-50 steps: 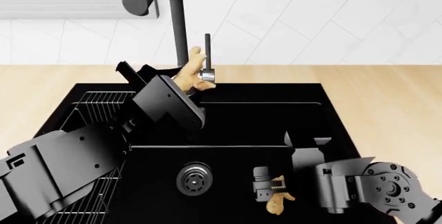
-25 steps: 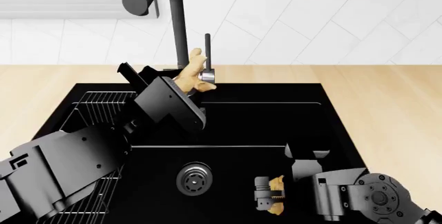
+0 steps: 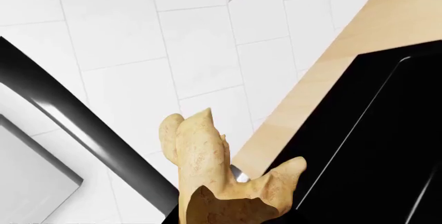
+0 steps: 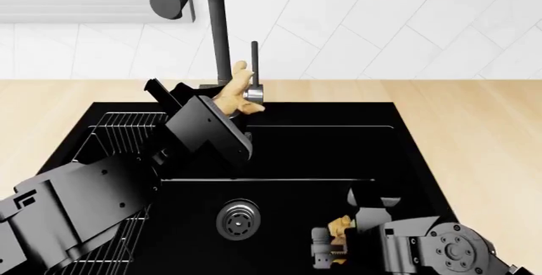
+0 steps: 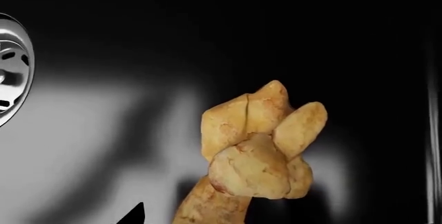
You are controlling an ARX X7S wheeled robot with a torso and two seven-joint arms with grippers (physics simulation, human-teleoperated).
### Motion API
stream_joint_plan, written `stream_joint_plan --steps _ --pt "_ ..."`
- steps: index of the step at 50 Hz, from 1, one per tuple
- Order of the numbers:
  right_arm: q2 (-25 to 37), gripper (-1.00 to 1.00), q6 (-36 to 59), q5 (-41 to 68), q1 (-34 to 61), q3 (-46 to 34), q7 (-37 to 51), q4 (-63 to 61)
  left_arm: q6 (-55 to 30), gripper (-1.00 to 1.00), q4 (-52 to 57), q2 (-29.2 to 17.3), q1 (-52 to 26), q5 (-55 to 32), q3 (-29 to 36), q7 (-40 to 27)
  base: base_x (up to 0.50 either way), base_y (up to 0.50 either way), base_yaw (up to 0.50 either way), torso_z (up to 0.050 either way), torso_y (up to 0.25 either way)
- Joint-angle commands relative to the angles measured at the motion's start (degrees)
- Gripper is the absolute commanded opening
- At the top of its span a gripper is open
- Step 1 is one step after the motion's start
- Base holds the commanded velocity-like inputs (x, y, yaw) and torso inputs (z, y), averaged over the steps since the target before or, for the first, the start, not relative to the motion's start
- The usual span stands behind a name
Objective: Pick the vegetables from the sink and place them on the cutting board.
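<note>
Ginger-like roots show in all three views, one at each arm. From the head camera the left gripper (image 4: 227,102) is raised over the back edge of the sink (image 4: 407,145), close to the dark faucet (image 4: 216,30) and its small steel lever (image 4: 253,91), and a pale tan root (image 4: 237,91) pokes out from its tip against the white tiled wall (image 4: 339,27); the fingers look closed around it, though the arm's black housing hides most of them. The left wrist camera gives what the head view cannot: the knobbly surface of that root (image 3: 214,182) up close, lifted clear of the basin, with the wooden countertop (image 3: 345,58) and the black sink rim (image 3: 386,131) behind it and the faucet stem (image 3: 83,136) crossing beside it; the fingers themselves are outside that picture. The right gripper (image 4: 329,246) sits low inside the basin, right of the round steel drain (image 4: 237,220), with the second root (image 4: 341,225) between its toothed fingers, not yet clamped on it. The right wrist camera shows this root (image 5: 259,151) branched into several lobes above the dark basin floor, with the drain (image 5: 12,69) at the picture's edge; whether it touches the floor I cannot tell. A wire rack (image 4: 114,135) fills the sink's left part in the head view only.
</note>
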Motion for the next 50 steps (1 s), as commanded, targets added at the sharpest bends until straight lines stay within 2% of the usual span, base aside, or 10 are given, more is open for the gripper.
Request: stream_joint_plan --steps 1,16,17,24,37,50 --pt "-1.1 1.0 -0.5 -1.5 -0.9 -0.8 -2.5 2.6 0.3 -1.0 -0.2 0.0 0.2 -0.7 -0.2 -0.4 0.0 0.0 0.0 0.0 0.0" --pt "-3.8 1.0 -1.0 -4.1 -1.9 -2.8 -6.8 8.5 0.4 -1.0 -0.5 0.1 0.5 -0.4 -0.2 -0.5 0.0 0.0 0.0 0.0 0.0" --pt "-3.9 -1.0 -1.0 -4.2 -1.9 -2.8 -6.9 8.7 0.4 -1.0 -0.5 0.1 0.5 -0.4 -0.2 -0.5 0.0 0.0 0.01 0.0 0.0" --pt "-4.6 -1.0 -0.7 -4.3 -2.3 -3.3 -8.1 10.1 0.3 -1.0 -0.3 -0.2 0.6 -0.4 -0.2 -0.6 0.01 0.0 0.01 0.0 0.0" --pt "1.9 -1.0 0.9 -0.5 6.1 1.7 0.8 -4.4 0.5 -1.0 0.6 -0.4 0.5 -1.3 -0.9 -0.4 0.0 0.0 0.0 0.0 0.0" --pt "7.0 -1.0 1.7 4.1 15.8 8.6 5.3 -18.7 2.2 -1.0 2.1 -0.9 1.0 -2.6 -1.6 0.9 0.0 0.0 0.0 0.0 0.0"
